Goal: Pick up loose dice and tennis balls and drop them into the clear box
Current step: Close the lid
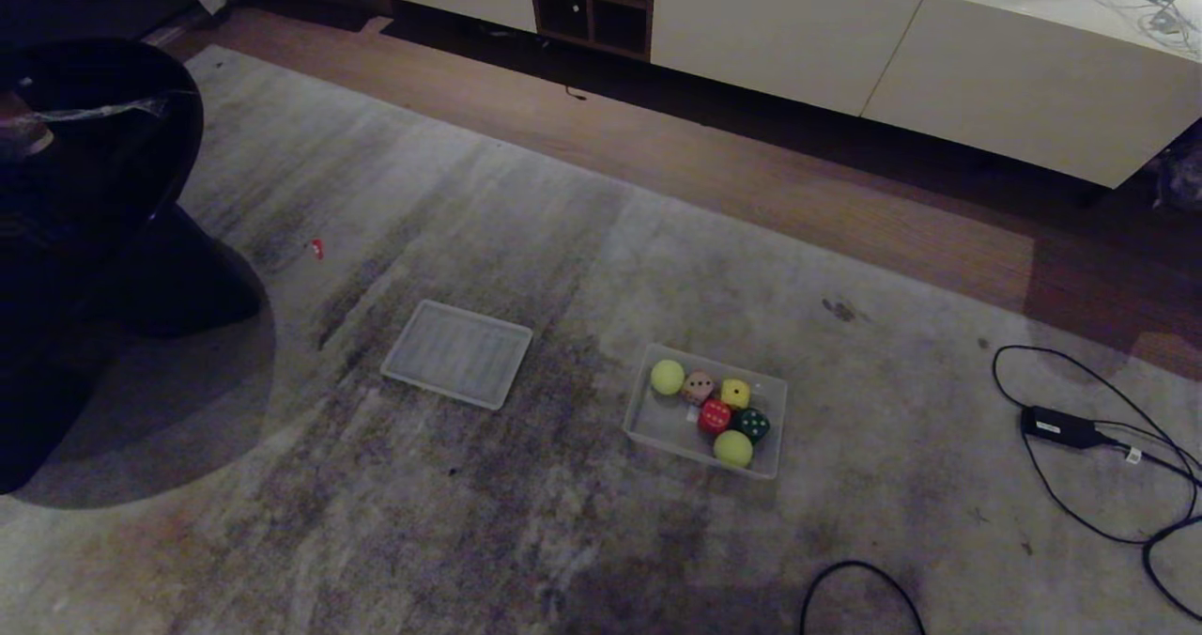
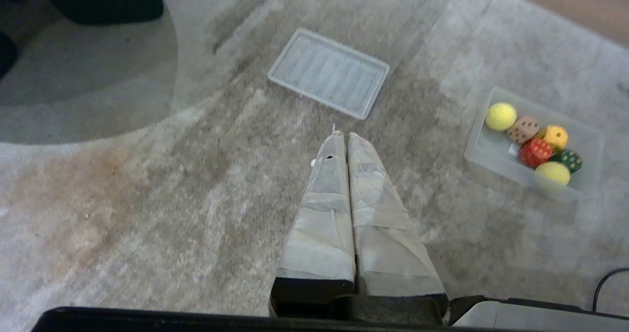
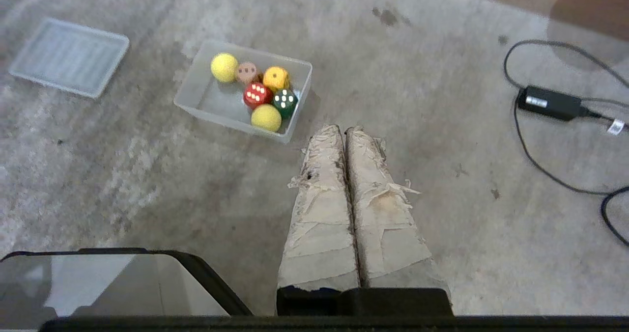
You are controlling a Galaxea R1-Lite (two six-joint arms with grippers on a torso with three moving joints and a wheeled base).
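1. Clear box (image 1: 648, 421) sits open on the grey rug (image 1: 563, 269), right of the rug's middle in the head view, well in from the rug's far edge where it meets the wood floor (image 1: 845, 184).
2. Contents: all six pieces lie inside the box, crowded toward its right end. First tennis ball (image 1: 668, 377) sits at the far wall, apart from the others' tight cluster only by touching the tan die (image 1: 697, 388) beside it.
3. Yellow die (image 1: 735, 394) next along the far side; red die (image 1: 715, 416) and dark green die (image 1: 752, 424) just in front of those, touching each other.
4. Second tennis ball (image 1: 732, 448) rests by the near wall, against the red and green dice.
5. Ribbed lid (image 1: 457, 352) lies flat on the rug, well to the left of the box, separate from it.
6. Left gripper (image 2: 344, 136): taped fingers pressed together, holding nothing, hanging above bare rug near the lid.
7. Right gripper (image 3: 342, 129): fingers likewise together, empty, above the rug just beside the box's corner.
8. Black power adapter (image 1: 1061, 425) with looped cable lies near the rug's right edge.
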